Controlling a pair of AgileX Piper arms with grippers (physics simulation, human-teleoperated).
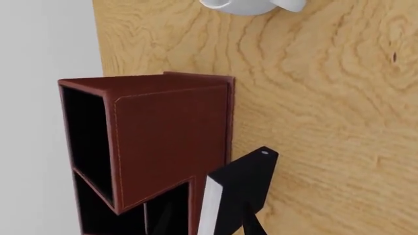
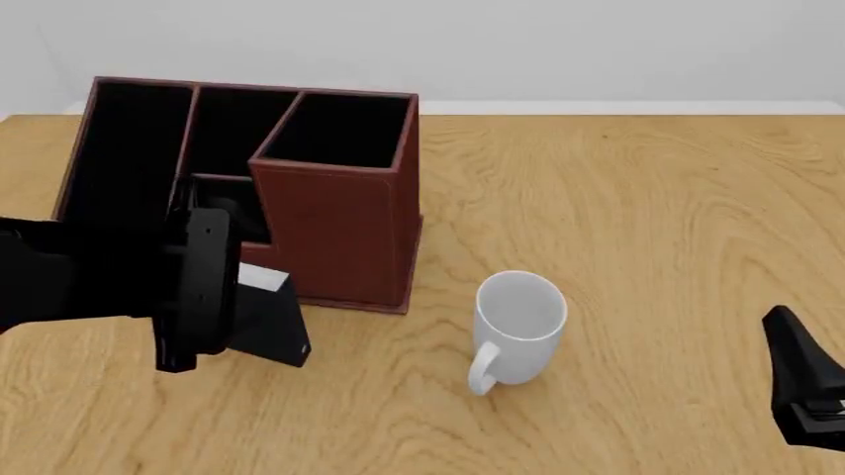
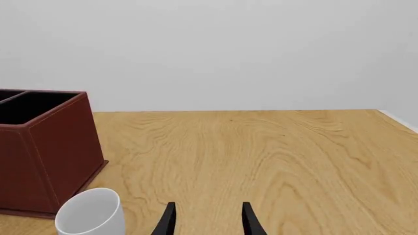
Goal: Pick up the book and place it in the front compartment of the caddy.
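Toward the desk's (image 2: 660, 198) left edge our left gripper (image 2: 244, 317) has its jaws closed on the book (image 2: 271, 327), holding it tilted just in front of the caddy's (image 2: 336, 218) low front compartment, not yet inside. We judge the book stiff, light and fairly slick, best pinched across its covers. The front and left wrist views show its pale page edge against the caddy wall; the mug (image 2: 519, 322) stands mid-desk, and our right gripper (image 3: 207, 218) waits near the desk's right edge with jaws narrowly parted, empty.
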